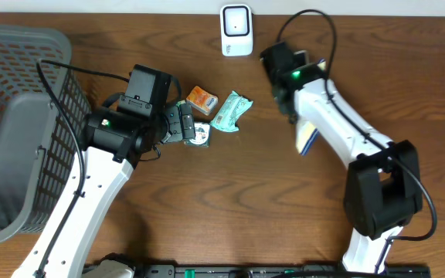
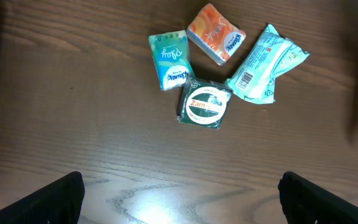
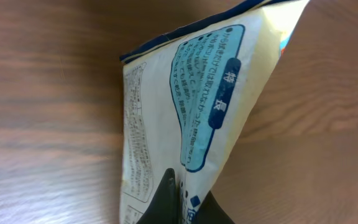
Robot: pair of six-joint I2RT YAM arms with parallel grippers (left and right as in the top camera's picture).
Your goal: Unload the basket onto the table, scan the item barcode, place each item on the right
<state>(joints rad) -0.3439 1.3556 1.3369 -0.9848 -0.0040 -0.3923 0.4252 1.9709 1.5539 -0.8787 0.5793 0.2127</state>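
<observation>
Right fingers (image 3: 166, 199) clamped on printed pouch (image 3: 185, 106), scanner (image 1: 236, 29) near, barcode apparently not yet presented; left fingers (image 2: 48, 199) wide apart above four small items (image 2: 205, 106), unscanned.

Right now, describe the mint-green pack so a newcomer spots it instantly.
Start at the white scanner at the table's far edge; toward the robot lies a cluster of four small items. The mint-green pack is the rightmost. It alone is long and crinkled, with a barcode showing.
</observation>
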